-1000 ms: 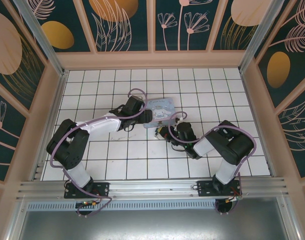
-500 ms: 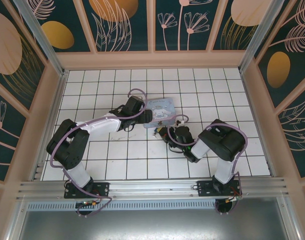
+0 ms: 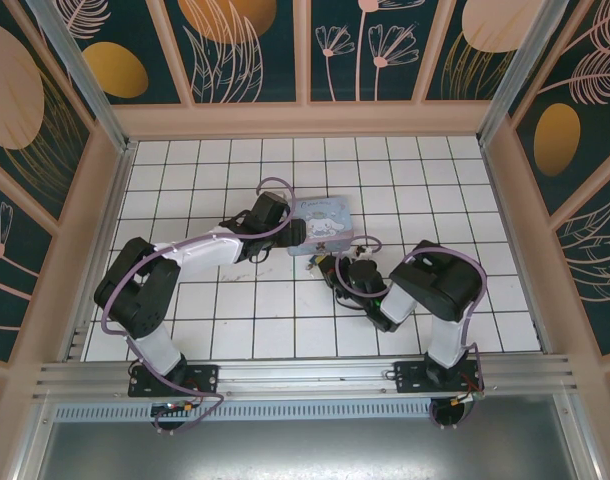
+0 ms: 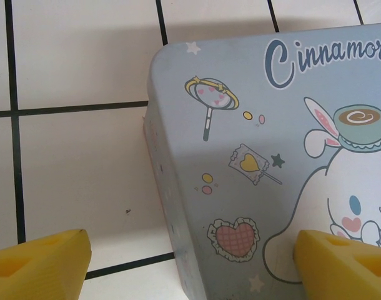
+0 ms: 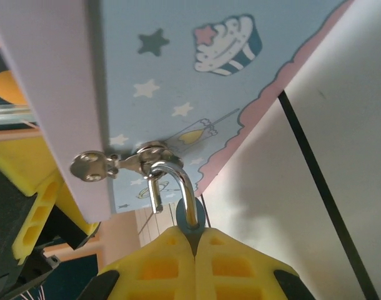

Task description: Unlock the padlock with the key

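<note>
White tiled floor [image 3: 235, 310] lies under both arms, with dark flower-patterned walls [image 3: 250, 50] around it. The right gripper [image 5: 194, 236] has its yellow fingers [image 5: 153, 265] pressed together, pinching the dark blue body of the padlock [image 5: 190, 218] at their very tips. Straight ahead of those tips, the silver shackle [image 5: 178, 175] hooks through a metal hasp [image 5: 150, 153] on the side of a pastel tin box [image 5: 178, 69]. The left gripper [image 4: 190, 262] is spread wide and grasps nothing; the tin's corner sits between its two fingers [image 4: 40, 262], with the cartoon lid stretching ahead. From above, the left gripper [image 3: 290, 236] is at the tin's [image 3: 325, 220] left edge and the right gripper [image 3: 328, 268] at its near edge.
</note>
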Robot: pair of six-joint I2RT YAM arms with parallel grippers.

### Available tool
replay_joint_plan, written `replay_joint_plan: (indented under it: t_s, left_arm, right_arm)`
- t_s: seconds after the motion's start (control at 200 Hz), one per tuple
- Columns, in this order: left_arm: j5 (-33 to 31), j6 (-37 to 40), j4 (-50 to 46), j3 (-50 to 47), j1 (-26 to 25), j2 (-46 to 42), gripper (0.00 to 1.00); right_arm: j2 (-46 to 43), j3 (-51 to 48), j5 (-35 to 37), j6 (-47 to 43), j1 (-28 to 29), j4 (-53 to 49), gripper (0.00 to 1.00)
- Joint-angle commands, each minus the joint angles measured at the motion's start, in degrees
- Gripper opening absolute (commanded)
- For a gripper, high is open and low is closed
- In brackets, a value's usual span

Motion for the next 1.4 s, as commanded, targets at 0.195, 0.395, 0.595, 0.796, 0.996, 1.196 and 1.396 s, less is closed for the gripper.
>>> replay_joint_plan:
  t_s: [0.195, 0.395, 0.595, 0.796, 0.996, 1.196, 1.396]
  left_arm:
    - [-1.7, -0.1, -2.8, -3.6, 0.0, 3.2, 0.85]
    - [-1.8, 0.0, -2.8, -3.7, 0.0, 3.5, 0.85]
    - [-1.8, 0.0, -2.7, -3.8, 0.0, 4.1, 0.85]
    - [-1.7, 0.0, -2.5, -4.0, 0.0, 5.0, 0.85]
    - [-1.6, -0.1, -2.3, -4.3, 0.0, 5.9, 0.85]
    - [-1.2, -0.2, -1.8, -4.5, 0.0, 6.8, 0.84]
    - [-0.9, -0.1, -1.5, -5.0, 0.0, 7.1, 0.83]
  right_arm:
    - [7.1, 1.3, 5.0, 6.5, 2.8, 5.8, 0.0]
    - [7.5, 0.9, 6.0, 6.9, 2.8, 6.6, 0.0]
    - [7.4, 0.6, 6.4, 6.5, 1.8, 7.0, 0.0]
    - [6.6, -0.2, 5.4, 3.7, -1.2, 10.3, 0.0]
    - [3.9, 0.0, 0.6, -2.1, -5.6, 11.4, 0.0]
    - [2.2, -0.1, -5.3, -5.2, -10.0, 12.3, 0.0]
    - [1.0, 1.8, -8.0, -7.3, -10.9, 5.9, 0.0]
